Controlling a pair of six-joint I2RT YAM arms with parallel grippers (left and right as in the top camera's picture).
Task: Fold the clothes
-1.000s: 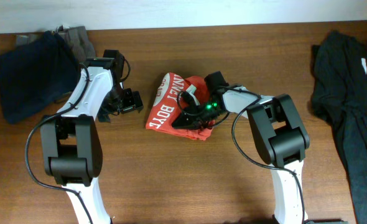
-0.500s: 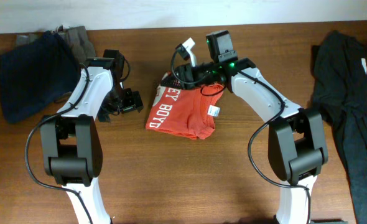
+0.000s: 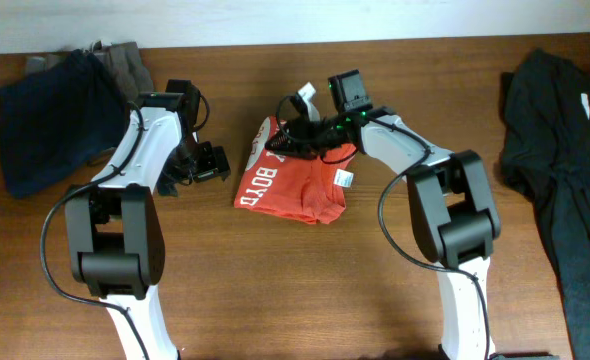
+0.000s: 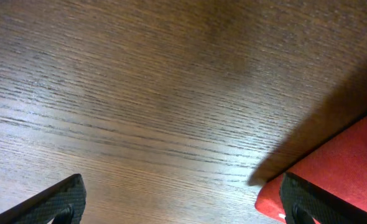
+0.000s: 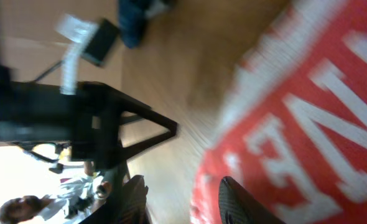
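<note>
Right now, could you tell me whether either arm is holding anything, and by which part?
The left gripper is open over bare table, holding nothing. The right gripper sits at the top edge of the T-shirt; it is part open, holding nothing.

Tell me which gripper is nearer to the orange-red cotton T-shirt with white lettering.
Right. The right gripper hangs over the upper edge of the orange-red cotton T-shirt, while the left gripper is beside the shirt, apart from it.
</note>
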